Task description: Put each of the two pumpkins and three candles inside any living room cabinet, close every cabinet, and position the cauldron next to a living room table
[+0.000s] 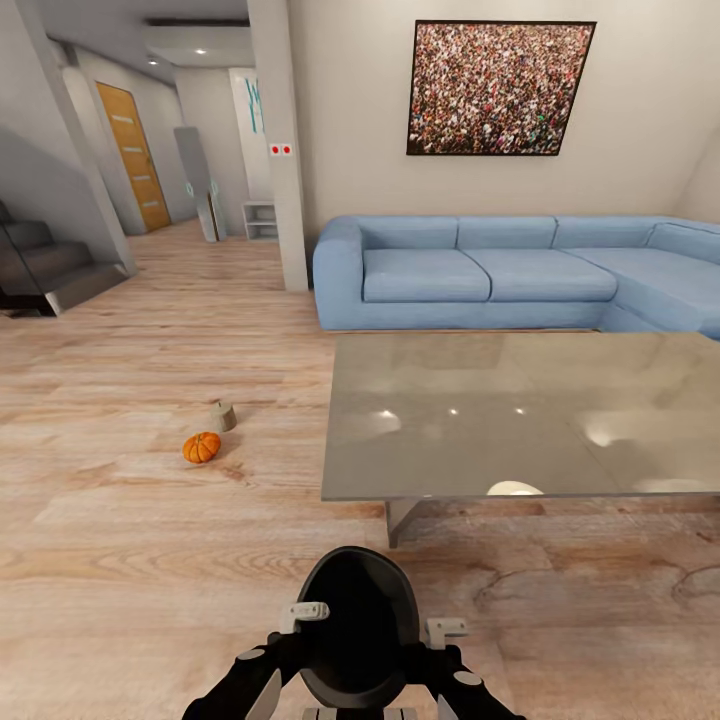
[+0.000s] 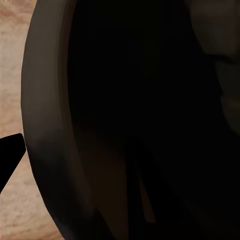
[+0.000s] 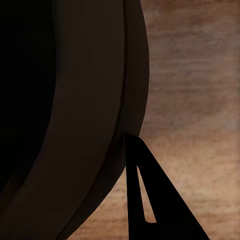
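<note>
Cauldron (image 1: 357,625) between both arms

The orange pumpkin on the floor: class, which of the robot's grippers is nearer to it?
Left. The pumpkin lies ahead to the robot's left; the left gripper flanks the cauldron on that side, the right gripper on the far side.

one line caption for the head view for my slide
Both arms hold the black cauldron before the glass table; a pumpkin and candle lie on the floor.

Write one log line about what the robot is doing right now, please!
holding: cauldron between both arms | pumpkin and candle: on floor, left of table | right finger at cauldron rim | grip state: unclear
</note>
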Motion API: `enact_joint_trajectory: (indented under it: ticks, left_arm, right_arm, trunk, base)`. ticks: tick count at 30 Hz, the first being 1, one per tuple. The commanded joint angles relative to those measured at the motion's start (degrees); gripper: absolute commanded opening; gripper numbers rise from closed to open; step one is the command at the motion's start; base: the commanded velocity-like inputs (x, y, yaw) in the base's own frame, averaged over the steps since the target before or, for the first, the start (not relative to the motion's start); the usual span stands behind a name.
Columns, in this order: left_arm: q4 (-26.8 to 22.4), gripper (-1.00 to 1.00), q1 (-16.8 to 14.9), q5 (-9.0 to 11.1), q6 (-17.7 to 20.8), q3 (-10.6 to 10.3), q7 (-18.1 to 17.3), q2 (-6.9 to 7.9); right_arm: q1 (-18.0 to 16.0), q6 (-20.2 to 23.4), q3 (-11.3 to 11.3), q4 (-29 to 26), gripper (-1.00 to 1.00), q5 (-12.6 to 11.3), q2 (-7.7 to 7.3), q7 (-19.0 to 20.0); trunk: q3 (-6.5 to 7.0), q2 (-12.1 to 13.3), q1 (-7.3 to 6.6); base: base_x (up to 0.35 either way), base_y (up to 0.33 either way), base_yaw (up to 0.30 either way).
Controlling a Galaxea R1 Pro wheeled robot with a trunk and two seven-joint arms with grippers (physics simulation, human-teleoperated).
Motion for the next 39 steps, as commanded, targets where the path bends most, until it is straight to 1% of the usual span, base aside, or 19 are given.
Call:
enact_joint_trajectory:
  ticks: [1,2,6,7,24,28,33,37,39]
  left_arm:
    - [-0.24,-1.00,0.05,-0.22,-3.16,0.22,1.10,0.29]
    - [-0.24,1.00,0.05,-0.22,-3.16,0.22,1.10,0.30]
    - [-0.24,1.00,0.04,-0.22,-3.16,0.24,1.11,0.31]
    - [-0.24,1.00,0.04,-0.22,-3.16,0.23,1.08,0.31]
    - [-0.40,1.00,0.05,-0.22,-3.16,0.22,1.09,0.31]
    - [-1.52,1.00,0.05,-0.22,-3.16,0.35,1.08,0.34]
    - [-1.79,1.00,0.05,-0.22,-3.09,0.32,1.07,0.33]
    - [-1.82,1.00,0.05,-0.22,-3.07,0.31,1.05,0.35]
    - [-1.82,1.00,0.05,-0.22,-3.06,0.31,1.04,0.38]
  right_arm:
    - [0.03,-0.18,-0.80,0.61,-1.00,-0.70,0.34,0.36]
    - [0.03,-0.18,-0.80,0.62,-1.00,-0.70,0.34,0.36]
    - [0.03,-0.11,-0.80,0.64,-1.00,-0.70,0.33,0.36]
    - [0.03,-0.13,-0.80,0.64,1.00,-0.70,0.33,0.36]
    - [0.03,-0.18,-0.80,0.57,1.00,-0.70,0.33,0.36]
    - [0.03,-0.18,-0.80,0.56,1.00,-0.70,0.33,0.36]
    - [0.03,-0.18,-0.80,0.57,1.00,-0.70,0.33,0.36]
    - [0.03,-0.18,-0.80,0.56,1.00,-0.71,0.33,0.36]
    - [0.03,-0.18,-0.80,0.57,1.00,-0.71,0.33,0.36]
  trunk:
    - [-0.06,0.00,3.79]
    - [-0.06,0.00,3.79]
    - [-0.06,0.00,3.79]
    - [-0.06,0.00,3.79]
    - [-0.06,0.00,3.79]
    - [-0.06,0.00,3.79]
    - [-0.06,0.00,3.79]
    - [0.83,0.05,3.69]
    - [0.83,0.05,3.69]
  base:
    - [0.000,0.000,0.000]
    - [0.000,0.000,0.000]
    - [0.000,0.000,0.000]
    - [0.000,0.000,0.000]
    - [0.000,0.000,0.000]
    - [0.000,0.000,0.000]
    - [0.000,0.000,0.000]
    - [0.000,0.000,0.000]
    - [0.000,0.000,0.000]
